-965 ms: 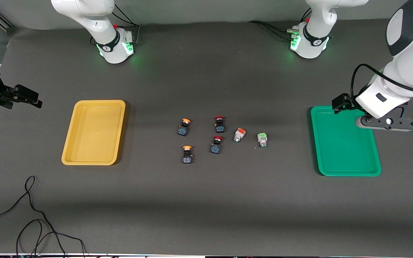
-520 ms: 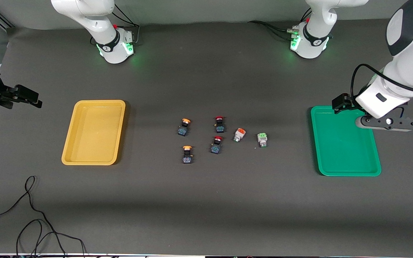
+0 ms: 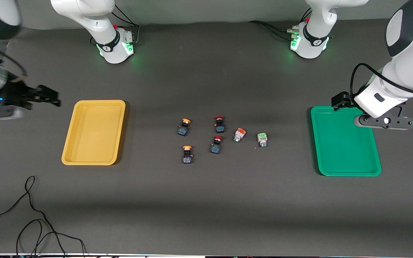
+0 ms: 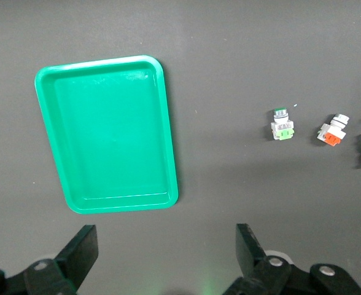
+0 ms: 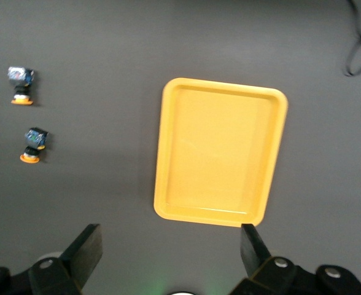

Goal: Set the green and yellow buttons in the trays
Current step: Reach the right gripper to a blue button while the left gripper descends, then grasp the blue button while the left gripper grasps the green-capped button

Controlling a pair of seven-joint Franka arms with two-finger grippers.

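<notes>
Two yellow buttons (image 3: 184, 127) (image 3: 187, 154) with black bodies and a pale-green button (image 3: 262, 139) with a white body lie mid-table. The yellow tray (image 3: 99, 102) lies toward the right arm's end and the green tray (image 3: 342, 154) toward the left arm's end; neither holds anything. My left gripper (image 3: 384, 122) hangs open and empty by the green tray's edge (image 4: 165, 249). My right gripper (image 3: 47, 97) hangs open and empty over the table beside the yellow tray (image 5: 171, 249). The left wrist view shows the green tray (image 4: 107, 132) and green button (image 4: 282, 125). The right wrist view shows the yellow tray (image 5: 220, 150) and both yellow buttons (image 5: 21, 83) (image 5: 33, 144).
Two red-capped black buttons (image 3: 219, 124) (image 3: 216, 144) and an orange-capped white button (image 3: 239, 134) lie among the task buttons. A black cable (image 3: 31, 215) loops near the front camera at the right arm's end. The arm bases (image 3: 115, 44) (image 3: 308, 41) stand farthest from the camera.
My right gripper has moved toward the yellow tray. My left gripper has shifted very slightly. The buttons and trays have not moved.
</notes>
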